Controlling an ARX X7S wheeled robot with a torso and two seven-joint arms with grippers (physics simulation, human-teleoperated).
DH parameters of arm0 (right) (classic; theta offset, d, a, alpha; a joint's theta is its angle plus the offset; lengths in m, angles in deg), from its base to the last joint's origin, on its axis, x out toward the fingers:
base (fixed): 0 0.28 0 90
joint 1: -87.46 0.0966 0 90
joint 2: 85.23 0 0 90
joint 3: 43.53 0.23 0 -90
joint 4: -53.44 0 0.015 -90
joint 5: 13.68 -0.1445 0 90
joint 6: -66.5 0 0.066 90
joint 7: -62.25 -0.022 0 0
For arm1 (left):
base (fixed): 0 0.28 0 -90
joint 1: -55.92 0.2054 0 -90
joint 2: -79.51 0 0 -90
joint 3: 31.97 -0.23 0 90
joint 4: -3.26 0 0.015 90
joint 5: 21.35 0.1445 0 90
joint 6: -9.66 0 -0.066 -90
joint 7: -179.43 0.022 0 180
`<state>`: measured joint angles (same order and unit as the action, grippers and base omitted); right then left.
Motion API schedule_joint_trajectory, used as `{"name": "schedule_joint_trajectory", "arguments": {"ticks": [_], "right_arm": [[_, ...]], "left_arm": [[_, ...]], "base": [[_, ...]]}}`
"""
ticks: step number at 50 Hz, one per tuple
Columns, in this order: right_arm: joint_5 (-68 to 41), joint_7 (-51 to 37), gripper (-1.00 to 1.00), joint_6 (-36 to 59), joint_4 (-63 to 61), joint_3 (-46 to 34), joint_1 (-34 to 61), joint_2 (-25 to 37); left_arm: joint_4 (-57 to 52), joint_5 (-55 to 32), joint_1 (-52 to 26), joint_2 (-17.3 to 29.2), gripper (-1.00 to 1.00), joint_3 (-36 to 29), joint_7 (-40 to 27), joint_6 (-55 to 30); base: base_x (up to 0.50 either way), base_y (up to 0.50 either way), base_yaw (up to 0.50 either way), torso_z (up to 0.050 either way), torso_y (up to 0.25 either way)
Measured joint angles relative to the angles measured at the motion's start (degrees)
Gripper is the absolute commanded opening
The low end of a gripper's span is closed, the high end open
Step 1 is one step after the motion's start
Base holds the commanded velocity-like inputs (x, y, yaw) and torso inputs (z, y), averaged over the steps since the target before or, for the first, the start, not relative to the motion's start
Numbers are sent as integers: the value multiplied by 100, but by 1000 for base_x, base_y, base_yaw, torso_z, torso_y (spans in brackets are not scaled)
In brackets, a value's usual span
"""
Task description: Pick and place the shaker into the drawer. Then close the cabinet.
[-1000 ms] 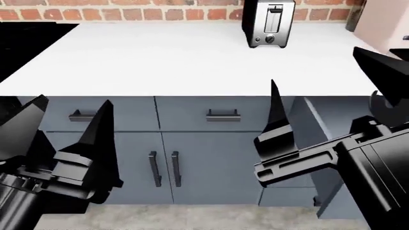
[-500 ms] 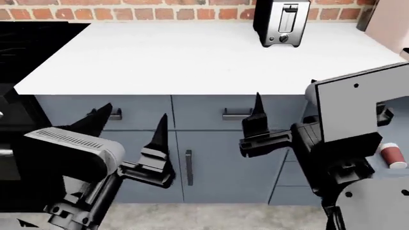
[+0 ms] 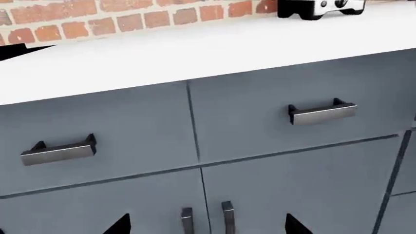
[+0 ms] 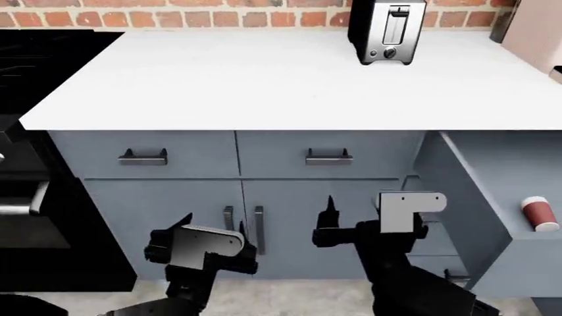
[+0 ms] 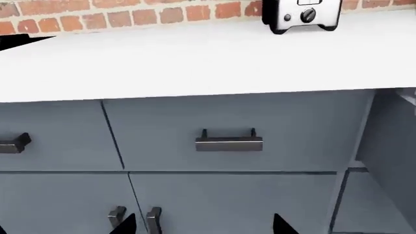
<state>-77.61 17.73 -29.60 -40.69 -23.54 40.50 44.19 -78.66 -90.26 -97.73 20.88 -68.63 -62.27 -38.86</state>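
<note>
While both arms hang low before the cabinet [image 4: 237,197], we see left gripper [image 4: 210,247] and right gripper [image 4: 330,224] spread wide, empty; cylindrical red shaker [image 4: 537,214] lies in the smooth drawer [image 4: 474,191].

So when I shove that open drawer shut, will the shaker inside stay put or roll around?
The shaker looks like a small round cylinder lying on its side in the drawer, so it will probably roll when pushed. It seems light, so a fast shove may knock it against a wall. The drawer looks deep and stiff, so it should stay inside.
</note>
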Motion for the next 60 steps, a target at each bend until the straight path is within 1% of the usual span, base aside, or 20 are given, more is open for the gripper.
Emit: {"name": "schedule_joint_trajectory", "arguments": {"ticks": [6, 12, 18, 25, 34, 43, 48, 53, 60], "right_arm": [[112, 545, 100, -554, 973, -1, -531, -425], [187, 975, 100, -1023, 1751, 21, -949, -772], [159, 1287, 100, -1351, 2309, 93, -1234, -1006], [39, 1527, 100, -1474, 2840, 164, -1405, -1225], [-51, 1690, 100, -1460, 3274, 190, -1481, -1412], [-58, 1711, 100, -1303, 3448, 133, -1472, -1495], [-83, 1768, 100, -1228, 3552, 115, -1456, -1548], [-95, 1796, 100, -1244, 3565, 134, -1466, -1557], [-67, 1803, 100, -1268, 3534, 141, -1470, -1548]], "left_arm": [[1030, -527, 684, -304, 100, 271, 497, 178], [1846, -1007, 1181, -578, 100, 508, 978, 189], [2409, -1352, 1495, -774, 100, 657, 1262, 82], [2884, -1660, 1707, -942, 100, 755, 1431, -163], [3412, -1872, 1855, -1174, 100, 764, 1694, -545], [3646, -1935, 1852, -1305, 100, 687, 1736, -940], [3902, -2126, 1941, -1405, 100, 804, 2019, -1081], [3921, -2415, 2017, -1352, 100, 1069, 2272, -1078], [3690, -2501, 2027, -1191, 100, 1221, 2274, -980]], "base": [[0, 0, 0, 0, 0], [0, 0, 0, 0, 0], [0, 0, 0, 0, 0], [0, 0, 0, 0, 0], [0, 0, 0, 0, 0], [0, 0, 0, 0, 0], [0, 0, 0, 0, 0], [0, 0, 0, 2, 0], [0, 0, 0, 0, 0]]}}
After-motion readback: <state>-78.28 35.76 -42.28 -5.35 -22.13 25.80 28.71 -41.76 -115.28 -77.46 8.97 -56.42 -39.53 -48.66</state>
